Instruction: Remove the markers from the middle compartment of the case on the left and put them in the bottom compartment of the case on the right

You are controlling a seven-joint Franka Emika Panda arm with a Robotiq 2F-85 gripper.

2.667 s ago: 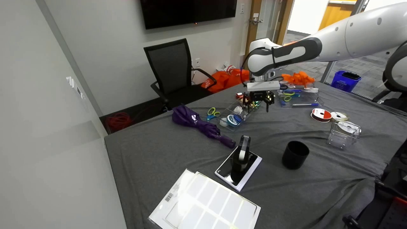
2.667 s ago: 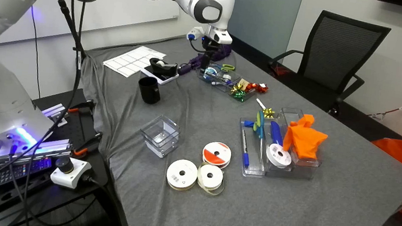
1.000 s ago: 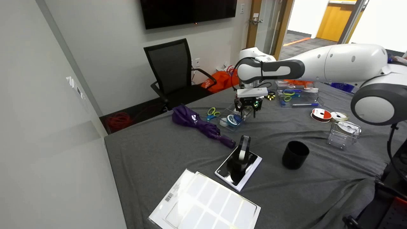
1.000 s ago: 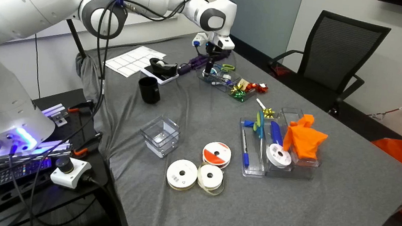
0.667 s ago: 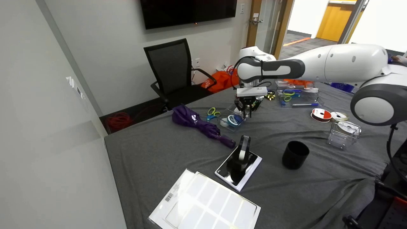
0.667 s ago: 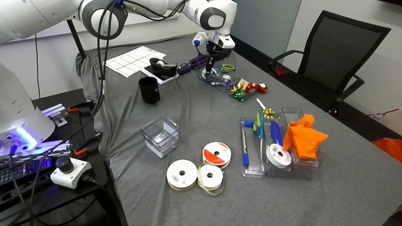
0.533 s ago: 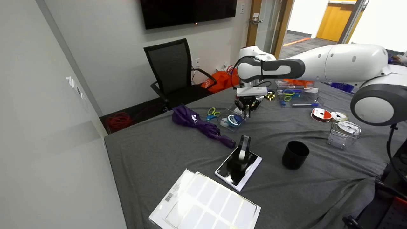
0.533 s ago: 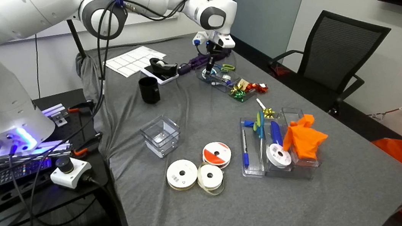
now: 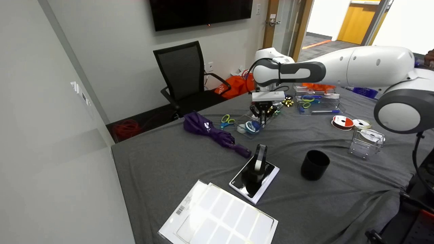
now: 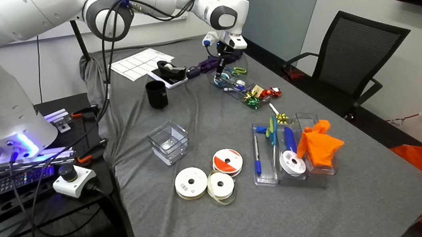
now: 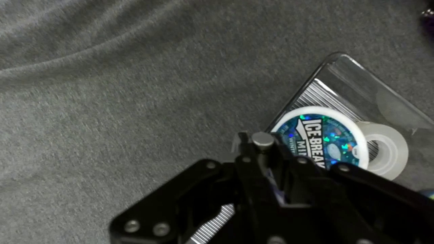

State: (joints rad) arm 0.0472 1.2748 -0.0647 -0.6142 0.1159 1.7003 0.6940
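Observation:
My gripper (image 11: 262,137) points down at the clear case on the left (image 11: 373,76), by its side wall. Its jaws are together on a marker (image 11: 263,139), whose round grey end shows between the fingertips; most of the barrel is hidden by the fingers. In an exterior view a pale stick (image 10: 229,89) shows there, beside a blue piece. This case also holds a round mint tin (image 11: 315,135), a tape roll (image 11: 390,150) and shiny bows (image 10: 253,99). The clear case on the right (image 10: 266,180) holds a blue-capped pen (image 10: 256,156), scissors (image 10: 272,132), a ribbon spool and orange cloth.
A purple umbrella (image 9: 217,134) and green-handled scissors (image 9: 226,121) lie beside the left case. A tape dispenser (image 9: 258,166) on a tablet, a black cup (image 9: 315,165), a small clear box (image 10: 168,141) and ribbon spools (image 10: 191,182) stand on the grey tablecloth.
My gripper came down at the left case, and its jaws have closed. Over the last half second the hand has risen slightly, and the left case with its contents has shifted a little.

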